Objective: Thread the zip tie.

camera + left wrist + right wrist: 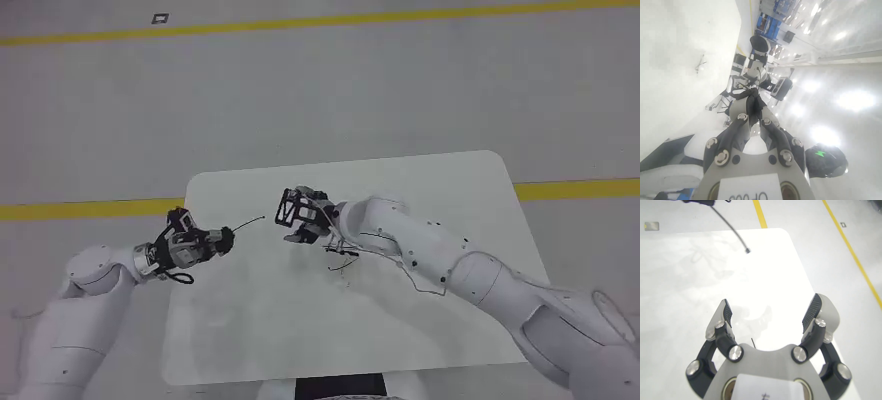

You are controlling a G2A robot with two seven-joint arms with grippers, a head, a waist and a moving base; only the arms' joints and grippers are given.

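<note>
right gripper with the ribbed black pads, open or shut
Open. On the grey right gripper the ribbed black pads stand wide apart, nothing held between them.

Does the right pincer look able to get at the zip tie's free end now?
Probably yes: the right pincer is open, the end of the zip tie sticks out ahead of it, nothing between them.

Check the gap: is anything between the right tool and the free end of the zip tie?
Nothing visible does. The zip tie's free end sticks out from the shut left tool, and the open right tool faces it with only bare table beneath the gap.
</note>
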